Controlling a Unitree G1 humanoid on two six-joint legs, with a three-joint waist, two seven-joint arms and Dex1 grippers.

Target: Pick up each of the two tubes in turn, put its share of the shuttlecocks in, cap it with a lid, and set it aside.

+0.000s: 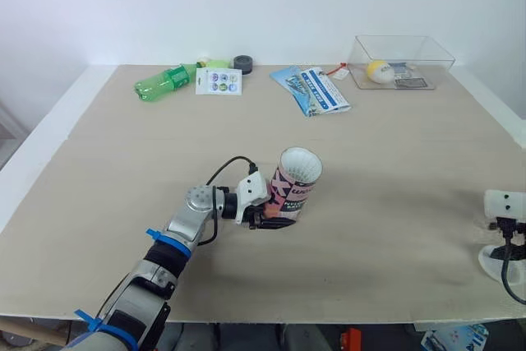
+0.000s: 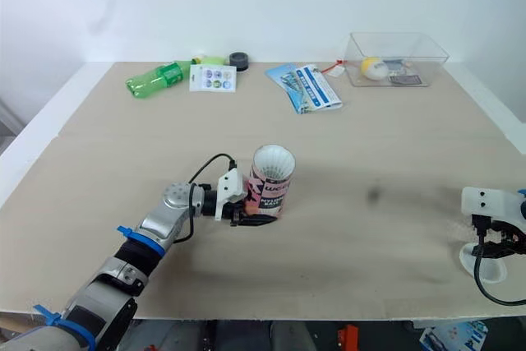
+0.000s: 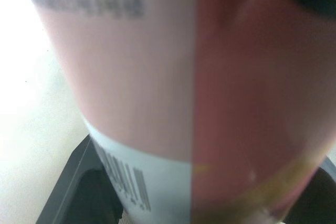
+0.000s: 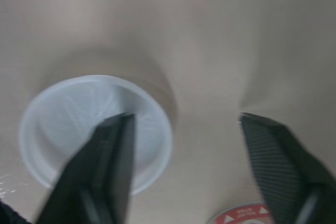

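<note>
The left arm reaches from the near left corner of the table (image 1: 394, 170) toward its middle, forearm low and nearly level, wrist bent to the right, cable looping over the wrist; the left gripper (image 1: 275, 213) comes at the tube (image 1: 294, 188) from the side and its black jaws are clamped on the tube's lower part, one finger (image 3: 79, 182) showing dark against the barcode end in the left wrist view; the tube stands in the middle of the table, near the front, tilted a little so that its open mouth leans away from the gripper toward the robot's right; a white shuttlecock (image 1: 301, 167) shows in the mouth, its skirt ribbed; whether the tube's base touches the table I cannot tell.

At the far right edge, well apart from the tube, the right gripper (image 4: 185, 121) hangs pointing down over a white lid (image 4: 68, 124) that lies flat on the table; its jaws stand wide, one finger (image 4: 107, 166) over the lid's inner face, the other finger out beyond the rim over bare table; whether either touches the lid is not clear; the edge of a red-rimmed disc (image 4: 241, 214) lies just beside.

Along the back of the table lie a green bottle (image 1: 164, 81) on its side, a sticker card (image 1: 219, 81) touching it, a black roll (image 1: 242, 63), blue packets (image 1: 316, 90), and a clear box (image 1: 427, 51) holding a yellow ball (image 1: 380, 71).
</note>
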